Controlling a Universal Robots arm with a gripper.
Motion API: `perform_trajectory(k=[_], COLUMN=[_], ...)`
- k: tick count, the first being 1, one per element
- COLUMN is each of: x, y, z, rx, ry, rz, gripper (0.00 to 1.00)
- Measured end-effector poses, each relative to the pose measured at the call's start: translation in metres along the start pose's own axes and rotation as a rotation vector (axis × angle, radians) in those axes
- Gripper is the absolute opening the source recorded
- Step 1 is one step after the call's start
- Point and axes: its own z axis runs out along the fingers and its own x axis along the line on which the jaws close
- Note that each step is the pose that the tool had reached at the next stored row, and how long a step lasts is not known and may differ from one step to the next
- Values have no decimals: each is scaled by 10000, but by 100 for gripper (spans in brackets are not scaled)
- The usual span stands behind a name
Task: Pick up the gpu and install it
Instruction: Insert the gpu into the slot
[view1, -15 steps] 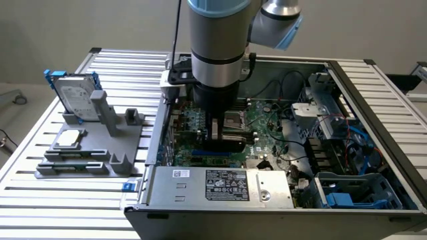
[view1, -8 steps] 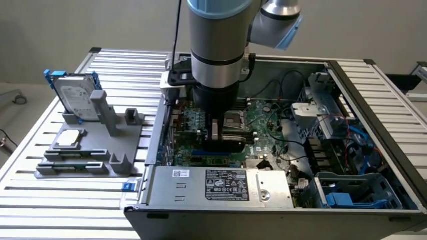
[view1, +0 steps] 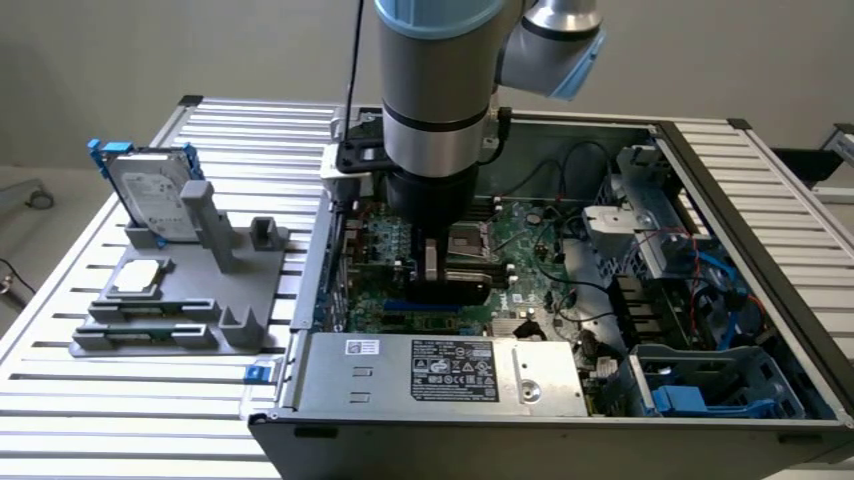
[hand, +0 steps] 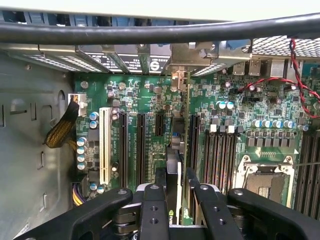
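Table: slatted metal table (view1: 134, 400), carrying everything else.
Case: open computer case (view1: 534, 450) lying on its side, nearest me, on the exterior view's right.
Power supply: silver box with labels (view1: 434, 370) at the case's near edge.
Drive bay: blue plastic parts (view1: 694, 395) in the near corner, exterior view's right.
Holder: grey holder (view1: 174, 320) on the table outside the case, exterior view's left.
Chip: small square silver chip (view1: 140, 278) lying flat on the holder.
Arm: arm (view1: 434, 90) reaching straight down into the case, near its middle.
Pincer: pincer (view1: 441, 275) (hand: 175, 175) low over the motherboard (view1: 547, 260), partly closed, fingers (hand: 152, 210) pinching the gpu from both faces.
Gpu: gpu (hand: 173, 160) held upright and edge-on between the fingers, inside the case, in line with the long black slots (hand: 123, 150). Its silver bracket (hand: 178, 82) stood at the case's rear openings. Couldn't tell whether the lower edge sat in a slot.
Neighbours: white slot (hand: 104, 145) to one side of the card, memory slots (hand: 217, 160) and processor socket (hand: 265, 182) to the other.
Hard drive: silver hard drive in a blue frame (view1: 154, 195) standing on the holder's far end.
Wires: red and black wires (hand: 300, 85) looping by the far board edge.
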Motion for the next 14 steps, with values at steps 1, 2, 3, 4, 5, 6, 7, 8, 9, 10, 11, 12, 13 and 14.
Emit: perform_trajectory(k=[1,2,3,4,5,6,7,8,9,10,11,12,13,14], x=[0,0,0,0,0,0,0,1,1,2,2,2,3,3], y=[0,0,0,0,1,1,2,2,3,3,3,3,3,3], z=[0,1,1,5,10,15,19,26,33,39,45,50,53,56], rx=[0,-1,-1,0,1,1,0,0,0,-1,-1,-1,-2,-2], ry=[1,2,2,0,-2,0,3,7,11,15,17,17,19,19], rz=[0,0,0,0,0,0,0,0,0,0,0,1,1,0], gripper=[26,26,26,26,26,26,26,26,26,26,26,26,26,26])
